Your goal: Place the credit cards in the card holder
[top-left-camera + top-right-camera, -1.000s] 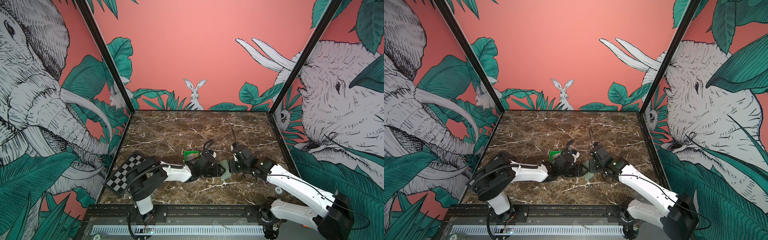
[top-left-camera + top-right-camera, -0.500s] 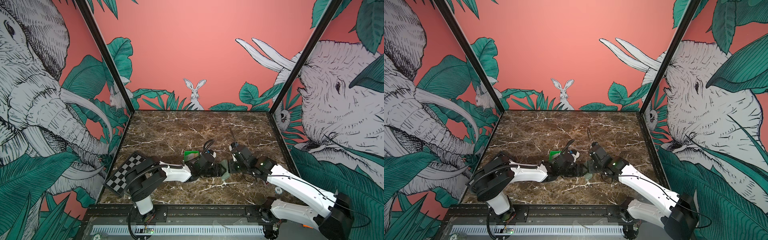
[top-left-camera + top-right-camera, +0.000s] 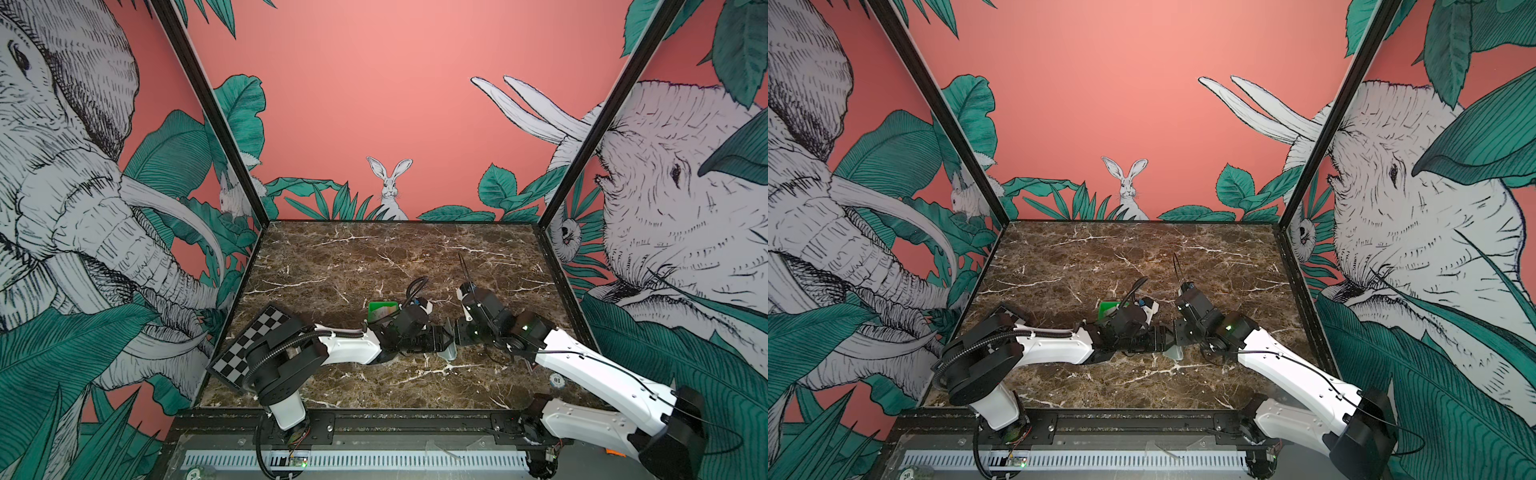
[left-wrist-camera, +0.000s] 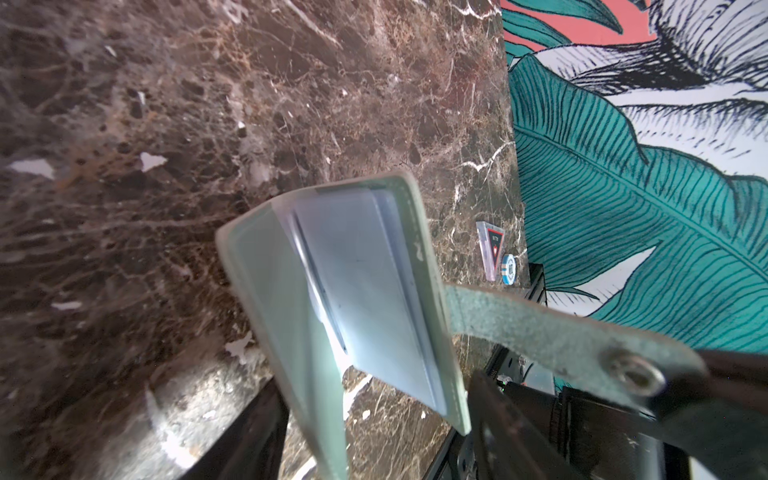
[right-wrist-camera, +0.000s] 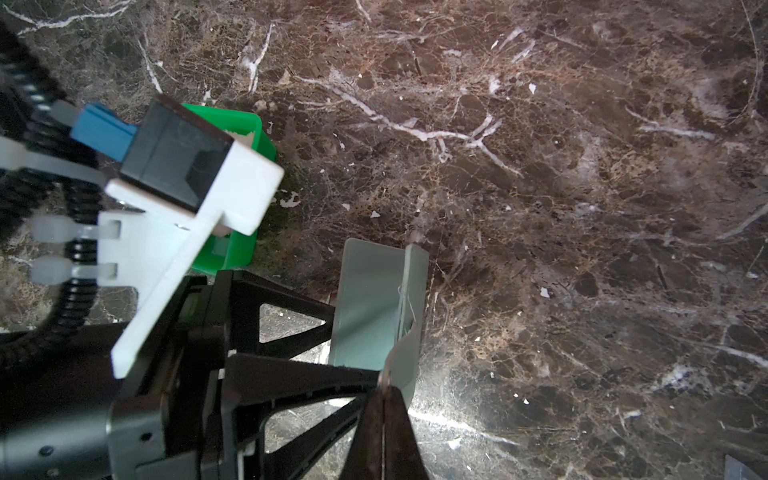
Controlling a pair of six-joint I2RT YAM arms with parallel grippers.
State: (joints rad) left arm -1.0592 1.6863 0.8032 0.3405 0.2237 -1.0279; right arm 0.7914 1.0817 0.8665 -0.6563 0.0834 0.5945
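The card holder (image 3: 449, 353) (image 3: 1173, 352) hangs just above the marble between both grippers, spread open in a V. The left wrist view shows its sage covers and clear sleeves (image 4: 361, 291). My right gripper (image 5: 384, 384) (image 3: 459, 336) is shut on the snap tab strap (image 4: 540, 332). My left gripper (image 4: 374, 382) (image 3: 440, 337) is open, one finger outside each cover of the card holder (image 5: 370, 307). The credit cards (image 3: 384, 312) lie pale in the green tray behind the left wrist. I cannot tell whether the sleeves hold a card.
The bright green tray (image 5: 249, 124) (image 3: 1106, 308) stands on the table just behind the left gripper. A checkerboard (image 3: 253, 345) leans at the left wall. A poker chip (image 4: 508, 269) (image 3: 557, 379) and a small triangular piece (image 4: 490, 249) lie by the right wall.
The right gripper has shifted a little to the left with the strap. The left arm has stayed where it was, beside the card holder.
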